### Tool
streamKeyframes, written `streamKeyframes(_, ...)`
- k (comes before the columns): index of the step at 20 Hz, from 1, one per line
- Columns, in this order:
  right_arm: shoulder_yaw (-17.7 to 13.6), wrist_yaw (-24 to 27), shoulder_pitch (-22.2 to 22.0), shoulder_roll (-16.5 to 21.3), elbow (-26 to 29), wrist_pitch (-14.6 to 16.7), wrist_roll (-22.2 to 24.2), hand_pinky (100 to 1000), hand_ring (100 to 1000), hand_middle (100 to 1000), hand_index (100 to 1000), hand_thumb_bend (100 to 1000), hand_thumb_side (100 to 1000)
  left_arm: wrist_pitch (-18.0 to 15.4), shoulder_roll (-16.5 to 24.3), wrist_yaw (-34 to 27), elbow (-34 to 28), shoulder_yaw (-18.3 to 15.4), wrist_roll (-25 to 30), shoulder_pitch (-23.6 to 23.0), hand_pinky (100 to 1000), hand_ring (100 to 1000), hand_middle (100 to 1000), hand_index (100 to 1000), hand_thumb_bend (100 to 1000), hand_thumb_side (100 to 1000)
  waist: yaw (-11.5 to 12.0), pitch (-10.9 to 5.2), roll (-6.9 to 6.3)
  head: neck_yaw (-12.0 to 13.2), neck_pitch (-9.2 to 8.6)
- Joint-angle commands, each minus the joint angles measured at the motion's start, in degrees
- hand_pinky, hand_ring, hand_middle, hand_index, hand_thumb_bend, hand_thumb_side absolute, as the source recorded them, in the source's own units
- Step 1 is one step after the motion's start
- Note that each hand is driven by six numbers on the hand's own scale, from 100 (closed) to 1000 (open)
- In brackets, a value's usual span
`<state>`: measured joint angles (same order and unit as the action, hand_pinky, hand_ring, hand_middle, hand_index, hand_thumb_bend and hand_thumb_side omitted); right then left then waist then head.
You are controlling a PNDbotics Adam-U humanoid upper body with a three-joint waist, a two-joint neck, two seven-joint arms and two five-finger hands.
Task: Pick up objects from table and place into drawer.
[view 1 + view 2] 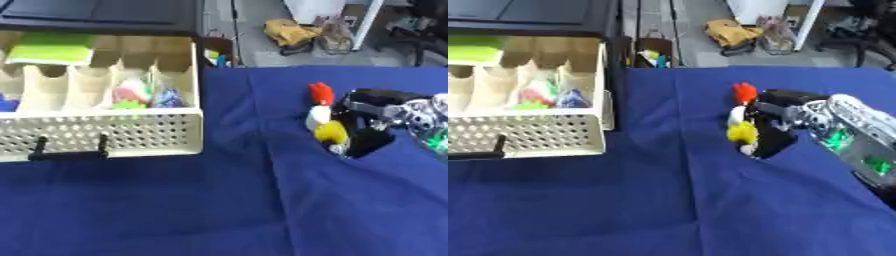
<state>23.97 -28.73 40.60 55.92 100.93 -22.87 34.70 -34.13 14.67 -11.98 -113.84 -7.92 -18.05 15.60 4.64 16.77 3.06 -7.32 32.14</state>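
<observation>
**Blue cloth table, right hand curled on toy at right of frame**

Blue cloth point(219, 210) is spread over the whole table, with folds seen through the middle. Cluttered floor is seen beyond the far edge at the top of the frame, with a yellow bundle point(290, 31) lying there.

Drawer point(105, 131) is seen pulled open at upper left, cream, with a perforated front and a black handle point(70, 152). It is split into narrow compartments. A green flat item point(52, 49) is seen in the back section. Small colourful things point(144, 94), red, green and blue, are bunched in the right compartments; they cannot be told apart.

Right hand point(785, 127) is seen at centre right, entering from the right edge, black with a silver wrist showing green lights. Its fingers are curled round a small yellow toy point(741, 120); separate red and white things lie on the cloth beyond it. Toy is held at the hand's left side, low over the cloth; whether it touches the cloth cannot be told. Toy is well apart from the drawer.
</observation>
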Motion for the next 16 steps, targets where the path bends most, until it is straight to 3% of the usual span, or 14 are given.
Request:
streamKeyframes(1,-1.8,0.21,2.73,2.18,3.29,-0.63,-0.62,359,521,390,436,237,394,0.06,1.52,-0.16,-0.75,-0.08,0.21,0.08,380,563,619,819,252,981,-0.04,-1.47,0.05,-0.05,0.24)
streamKeyframes(7,-2.04,-1.0,9.74,-0.57,5.45,-0.91,-1.09,354,508,381,431,230,428,0.35,1.67,-0.37,-0.75,0.09,0.34,-0.33,381,563,619,819,251,981,0.35,-2.24,0.45,-0.15,0.65)
streamKeyframes(16,0.09,-3.94,19.46,-7.37,1.2,-0.01,0.01,355,504,376,429,226,451,0.66,1.96,-0.87,-0.75,0.36,0.56,-0.62,383,564,619,819,250,980,1.36,-3.18,1.04,-0.63,0.86)
